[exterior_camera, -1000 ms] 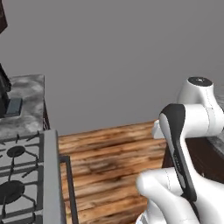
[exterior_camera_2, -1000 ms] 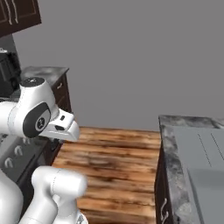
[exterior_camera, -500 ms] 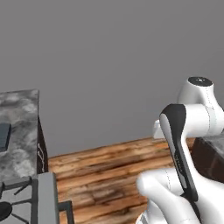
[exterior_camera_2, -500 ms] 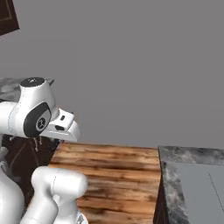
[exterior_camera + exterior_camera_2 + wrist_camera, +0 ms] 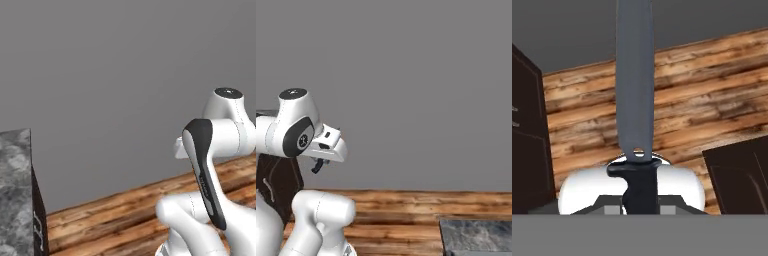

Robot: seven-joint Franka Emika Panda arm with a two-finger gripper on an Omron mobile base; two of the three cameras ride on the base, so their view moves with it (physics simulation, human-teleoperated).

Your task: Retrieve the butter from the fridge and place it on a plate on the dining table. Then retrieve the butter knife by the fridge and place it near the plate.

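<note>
I have the butter knife (image 5: pixel 635 85) pinched in the tool (image 5: pixel 638 197): in the hand view the dark handle sits between the pressed-together tips and the long grey blade runs straight out away from the hand, over the wooden floor (image 5: pixel 712 95). The grip looks square and the blade is not skewed to either side, so I judge the hold good enough to carry.

From the left base view I see the arm folded in close to the base, a plain grey wall (image 5: pixel 125 75) ahead and the corner of a marbled counter (image 5: pixel 15 190) at the left edge. In the right base view the corner of another marbled counter (image 5: pixel 476 237) shows at the lower right. Neither plate nor butter is in front of me, so I take it that I am in transit with the knife and the placing is not yet begun.

To do this step well, I keep the arm tucked as it is while the base drives, so the blade stays inside the robot's outline and cannot catch the dark cabinets (image 5: pixel 527 130) that flank the floor in the hand view. I hold the pinch firm and avoid any wrist roll; a thin handle can pivot between the tips if it is swung. I would not extend the arm until the plate is in sight, then bring the knife down flat, blade level, and set it on the counter just beside the plate rather than on it.
</note>
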